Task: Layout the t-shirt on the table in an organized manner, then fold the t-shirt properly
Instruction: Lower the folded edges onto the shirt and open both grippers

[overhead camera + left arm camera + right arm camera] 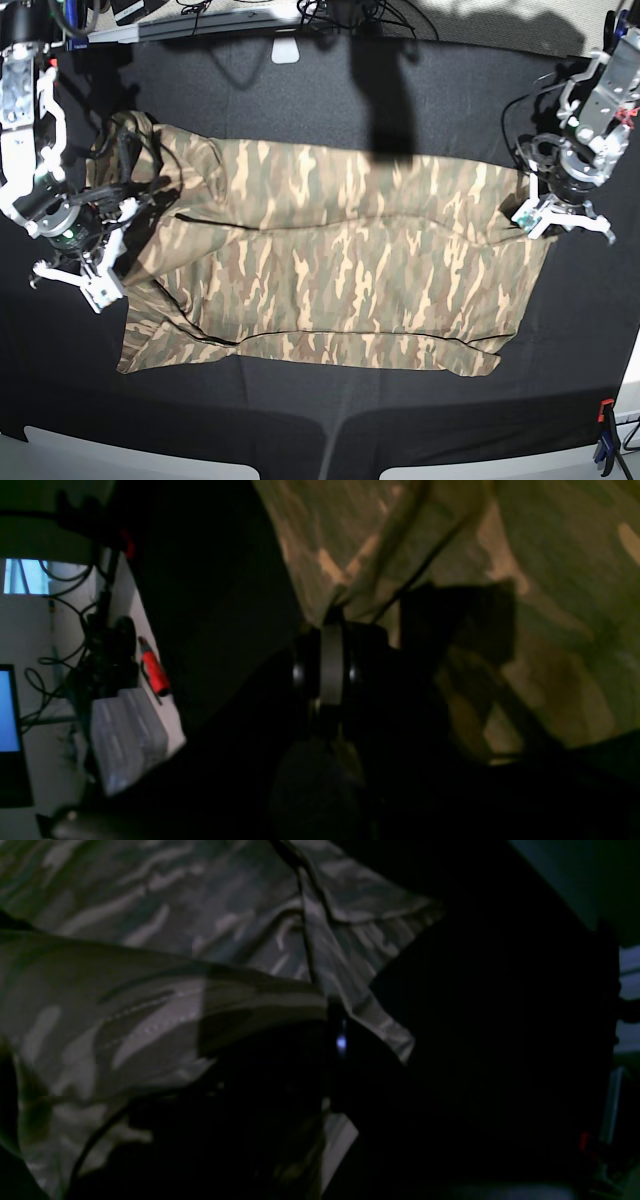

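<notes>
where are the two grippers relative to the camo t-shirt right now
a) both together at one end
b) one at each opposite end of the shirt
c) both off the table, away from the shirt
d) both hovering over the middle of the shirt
b: in the base view the left gripper sits at one end of the t-shirt and the right gripper at the opposite end.

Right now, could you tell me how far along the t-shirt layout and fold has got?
Done: the t-shirt lies spread lengthwise across the table. In hand: the left gripper and right gripper each sit shut at opposite ends of the shirt, apparently pinching fabric. Left: the end by the right gripper is bunched and wrinkled, so smoothing remains, and no proper fold shows yet.
</notes>
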Action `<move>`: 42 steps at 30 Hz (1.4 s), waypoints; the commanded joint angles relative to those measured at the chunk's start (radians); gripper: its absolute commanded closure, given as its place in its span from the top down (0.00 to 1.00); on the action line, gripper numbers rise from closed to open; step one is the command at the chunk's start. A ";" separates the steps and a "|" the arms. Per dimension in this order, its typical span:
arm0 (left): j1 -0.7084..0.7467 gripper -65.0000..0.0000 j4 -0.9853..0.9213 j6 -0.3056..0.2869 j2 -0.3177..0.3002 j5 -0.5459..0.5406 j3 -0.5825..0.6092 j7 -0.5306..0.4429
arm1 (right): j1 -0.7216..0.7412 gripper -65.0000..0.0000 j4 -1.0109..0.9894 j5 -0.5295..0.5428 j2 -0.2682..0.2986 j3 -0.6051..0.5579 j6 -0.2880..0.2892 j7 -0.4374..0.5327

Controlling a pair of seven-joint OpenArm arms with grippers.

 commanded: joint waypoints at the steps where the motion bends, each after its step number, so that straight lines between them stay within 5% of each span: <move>1: -0.014 0.00 0.011 0.015 -0.011 0.014 -0.011 -0.024 | 0.016 0.00 0.007 0.002 0.017 0.010 0.008 0.022; 21: -0.114 0.00 -0.018 0.014 0.043 -0.034 -0.011 -0.079 | 0.016 0.00 -0.001 0.002 0.017 0.010 0.014 0.022; 28: -0.114 0.00 -0.133 0.015 0.043 -0.031 -0.011 -0.076 | 0.016 0.00 -0.001 -0.085 0.017 0.010 -0.143 -0.006; 42: -0.144 0.00 -0.137 0.015 0.044 -0.032 -0.011 -0.207 | 0.016 0.00 -0.001 -0.050 0.016 0.010 -0.145 -0.002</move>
